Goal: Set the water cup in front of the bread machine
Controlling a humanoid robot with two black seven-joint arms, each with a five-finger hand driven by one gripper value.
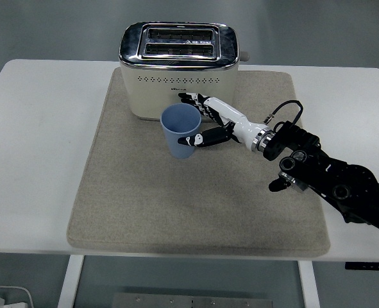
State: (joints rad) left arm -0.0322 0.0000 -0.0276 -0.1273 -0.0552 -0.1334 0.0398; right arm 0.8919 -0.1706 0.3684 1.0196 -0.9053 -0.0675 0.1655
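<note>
The blue water cup (180, 133) stands upright on the beige mat (131, 192), just in front of the cream and chrome bread machine (177, 67). My right hand (195, 120) reaches in from the right, beside the cup. Its fingers (202, 104) are spread behind the cup's right side, apart from the rim. The thumb (199, 138) lies low against the cup's right wall. The hand is open and holds nothing. My left arm is out of view.
The mat covers the middle of the white table (35, 141). The bread machine's lever knob (245, 56) sticks out on its right. My black right forearm (330, 183) lies across the mat's right part.
</note>
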